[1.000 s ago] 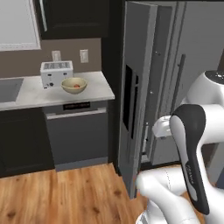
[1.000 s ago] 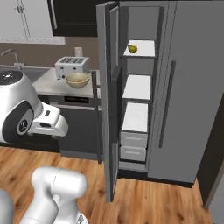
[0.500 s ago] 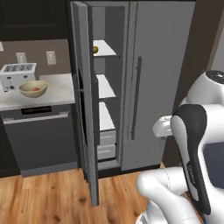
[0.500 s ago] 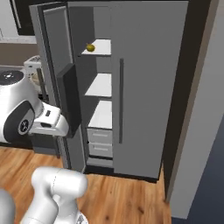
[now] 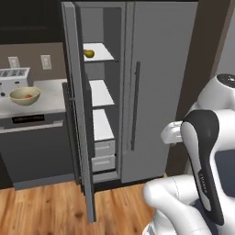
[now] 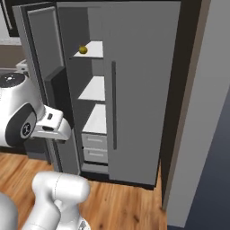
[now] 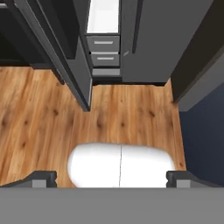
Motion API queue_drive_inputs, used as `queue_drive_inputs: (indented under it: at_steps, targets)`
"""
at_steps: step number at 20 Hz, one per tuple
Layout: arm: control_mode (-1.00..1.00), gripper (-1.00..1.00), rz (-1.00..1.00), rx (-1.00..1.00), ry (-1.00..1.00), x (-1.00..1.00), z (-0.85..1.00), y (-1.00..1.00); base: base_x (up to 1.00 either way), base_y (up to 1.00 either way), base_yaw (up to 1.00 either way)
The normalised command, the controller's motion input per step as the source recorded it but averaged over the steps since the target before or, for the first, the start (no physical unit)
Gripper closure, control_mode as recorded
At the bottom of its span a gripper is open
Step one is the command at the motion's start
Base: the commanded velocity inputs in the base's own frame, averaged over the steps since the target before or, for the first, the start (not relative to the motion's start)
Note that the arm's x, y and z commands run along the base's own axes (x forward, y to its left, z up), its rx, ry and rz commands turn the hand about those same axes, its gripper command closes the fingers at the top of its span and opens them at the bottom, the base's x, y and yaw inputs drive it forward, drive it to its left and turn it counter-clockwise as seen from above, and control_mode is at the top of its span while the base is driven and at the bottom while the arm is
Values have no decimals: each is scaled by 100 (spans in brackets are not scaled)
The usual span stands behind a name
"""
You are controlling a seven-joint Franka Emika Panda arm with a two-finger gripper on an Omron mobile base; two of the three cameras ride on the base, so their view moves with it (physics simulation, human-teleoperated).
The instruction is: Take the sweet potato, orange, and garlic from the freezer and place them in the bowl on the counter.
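The freezer (image 5: pixel 103 92) stands with its long door (image 5: pixel 75 114) swung wide. On its top shelf lies the orange (image 5: pixel 89 53), a small yellow-olive ball, which the right base view also catches as the orange (image 6: pixel 83 49). The pale bowl (image 5: pixel 25 96) sits on the counter (image 5: pixel 50 98) left of the door, and a small reddish lump in it looks like the sweet potato (image 5: pixel 29 96). The garlic is out of view. My gripper (image 7: pixel 113 179) is open and empty. It points down at the wood floor in front of the freezer, well below the orange.
A silver toaster (image 5: pixel 11 79) stands behind the bowl. Below the white shelves are two grey freezer drawers (image 7: pixel 104 50). The open door's edge (image 7: pixel 83 94) juts out over the floor. The fridge's right door (image 5: pixel 160 82) is closed, and a dark wall panel (image 6: pixel 188 112) lies to the right.
The whole picture has shifted: the base has driven right, so the freezer now sits in front and the counter has slid to the left. The gripper stays open.
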Motion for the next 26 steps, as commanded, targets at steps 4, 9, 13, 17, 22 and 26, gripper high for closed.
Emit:
queue_drive_inputs:
  at_steps: [4, 9, 13, 17, 22, 26]
  targets:
    - [100, -100, 0, 0, 0, 0, 0, 0, 42, -4, 4]
    - [100, -100, 0, 0, 0, 0, 0, 0, 59, -4, 5]
    - [100, -100, 0, 0, 0, 0, 0, 0, 62, -4, 4]
    - [100, -100, 0, 0, 0, 0, 0, 0, 60, 0, 1]
    - [100, -100, 0, 0, 0, 0, 0, 0, 52, 0, 0]
    - [100, -100, 0, 0, 0, 0, 0, 0, 47, 0, 0]
